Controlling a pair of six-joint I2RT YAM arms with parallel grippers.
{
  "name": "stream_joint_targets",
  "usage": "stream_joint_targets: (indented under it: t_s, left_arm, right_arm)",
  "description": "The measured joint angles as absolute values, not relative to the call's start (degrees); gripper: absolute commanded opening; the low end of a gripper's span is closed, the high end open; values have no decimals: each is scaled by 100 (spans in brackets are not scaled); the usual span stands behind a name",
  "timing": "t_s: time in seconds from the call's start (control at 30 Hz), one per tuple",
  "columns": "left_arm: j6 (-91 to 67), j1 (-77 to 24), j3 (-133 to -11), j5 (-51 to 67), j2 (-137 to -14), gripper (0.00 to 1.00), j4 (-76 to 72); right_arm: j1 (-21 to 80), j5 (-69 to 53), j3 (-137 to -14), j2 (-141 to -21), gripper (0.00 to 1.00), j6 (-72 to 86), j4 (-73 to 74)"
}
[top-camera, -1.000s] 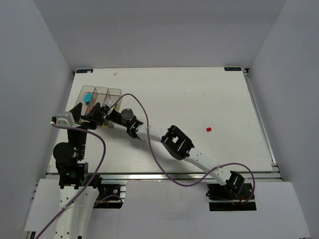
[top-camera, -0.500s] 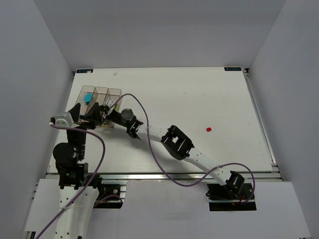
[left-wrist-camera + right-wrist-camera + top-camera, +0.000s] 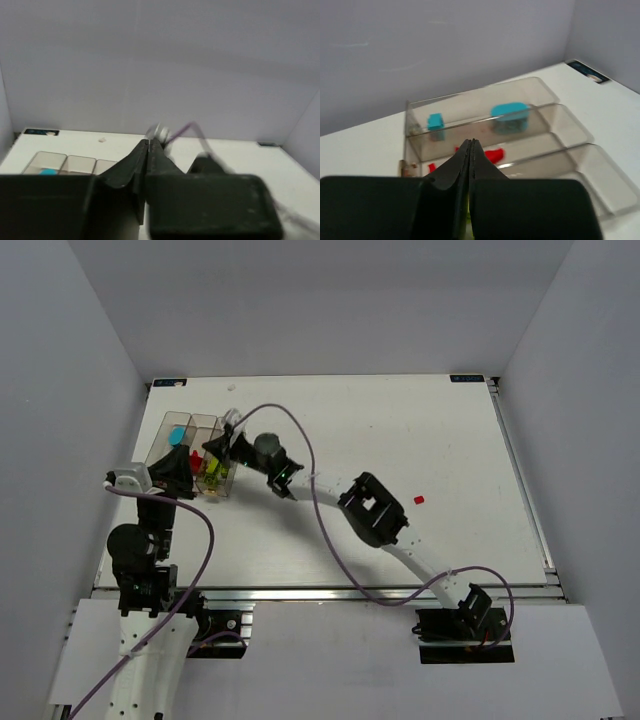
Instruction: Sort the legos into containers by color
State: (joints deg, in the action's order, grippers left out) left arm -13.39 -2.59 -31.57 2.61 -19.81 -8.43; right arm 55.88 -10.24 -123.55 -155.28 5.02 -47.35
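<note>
The three joined clear containers stand at the table's left. The left one holds cyan legos, the middle one red legos, the right one lime green legos. One red lego lies alone on the table to the right. My right gripper hangs shut and empty over the right-hand container; in the right wrist view its tip points at the containers, with cyan legos and red bits behind it. My left gripper is shut and empty at the containers' near end, its tip above the containers.
The right arm's purple cable loops over the table behind its wrist. Grey walls close in the table on three sides. The left arm's base stands near the front left edge.
Both grippers have closed. The right gripper has swung back and up over the containers, uncovering the green and red legos inside. The left gripper has stayed in place.
</note>
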Motion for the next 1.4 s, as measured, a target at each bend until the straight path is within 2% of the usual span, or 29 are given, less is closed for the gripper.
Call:
stream_joint_targets:
  t_s: [0.03,0.1,0.13,0.2,0.23,0.27,0.3,0.33,0.37,0.4,0.47,0.53,0.57,0.6,0.63,0.7,0.8,0.83,0.87,0.9,0.93,0.97,1.0,1.07,1.2,1.4]
  left_arm:
    - [-1350,-274,-3157,357,-2032,4,-871]
    - [-1409,-301,-3157,582,-2171,1,-956]
    - [-1444,-309,-3157,753,-2276,2,-998]
    - [-1549,-331,-3162,1177,-2491,13,-1090]
    - [-1610,-351,-3212,1474,-2777,36,-1120]
    - [-1651,-366,-3286,1719,-3015,53,-1120]
    - [-1798,-392,-3411,1999,-3387,70,-1122]
    - [-1955,-403,-3581,2373,-3833,83,-1162]
    - [-2156,-445,-3787,2735,-4364,93,-1203]
    - [-2281,-504,-3966,3017,-4873,98,-1251]
    - [-2582,-755,-4303,3444,-6088,98,-1212]
    - [-2639,-1223,-4593,3489,-6958,98,-888]
    - [-2639,-1490,-4779,3463,-7328,98,-716]
    - [-2622,-1841,-5052,3406,-7714,98,-486]
    - [-2600,-2196,-5356,3306,-8079,97,-268]
    - [-2589,-2801,-5992,2985,-8698,92,97]
    - [-2681,-3500,-6748,2368,-9365,58,480]
    - [-2711,-3688,-6997,2117,-9588,51,607]
    - [-2711,-3870,-7282,1911,-9837,35,777]
    - [-2694,-4029,-7616,1704,-10136,31,934]
    - [-2644,-4174,-7996,1520,-10477,30,1079]
    - [-2571,-4259,-8219,1365,-10689,34,1262]
    - [-2458,-4445,-8803,1245,-11198,42,1431]
    - [-2145,-4703,-9535,1081,-11893,59,1726]
    - [-1533,-5057,-10438,937,-12881,71,2231]
    - [-836,-5328,-11030,906,-13528,73,2550]
  right_arm:
    - [5446,-1074,-12248,-15273,0,602,-4418]
    - [5085,-1295,-12228,-14759,0,762,-3505]
    - [4866,-1428,-12230,-14462,0,816,-3041]
    - [4375,-1796,-12234,-13858,0,781,-1992]
    - [4180,-1911,-12237,-13590,12,722,-1551]
    - [3933,-2047,-12241,-13308,46,666,-1002]
    - [3669,-2224,-12239,-13021,59,539,-460]
    - [3420,-2386,-12191,-12728,70,373,-16]
    - [3175,-2563,-12038,-12409,83,209,392]
    - [2952,-2709,-11841,-12075,89,106,720]
    - [2443,-3118,-11198,-11262,89,-200,1328]
    - [2016,-3430,-10274,-10420,73,-301,1787]
    - [1833,-3542,-9937,-10136,59,-318,1955]
    - [1708,-3653,-9686,-9953,8,-292,2027]
    - [1463,-3747,-9198,-9620,0,-248,2071]
    - [980,-3894,-8479,-9223,0,71,2097]
    - [272,-3959,-7485,-8694,0,432,1933]
    - [14,-3955,-7188,-8490,0,515,1900]
    - [-202,-3927,-6973,-8307,0,572,1900]
    - [-419,-3922,-6805,-8128,4,615,1898]
    - [-615,-3927,-6657,-7937,9,705,1839]
    - [-788,-3931,-6525,-7760,16,775,1769]
    - [-985,-3959,-6445,-7609,25,838,1734]
    - [-1376,-4060,-6418,-7402,37,928,1675]
    - [-2130,-4541,-6410,-7269,40,1092,1474]
    - [-2613,-5227,-6348,-7380,40,1212,1417]
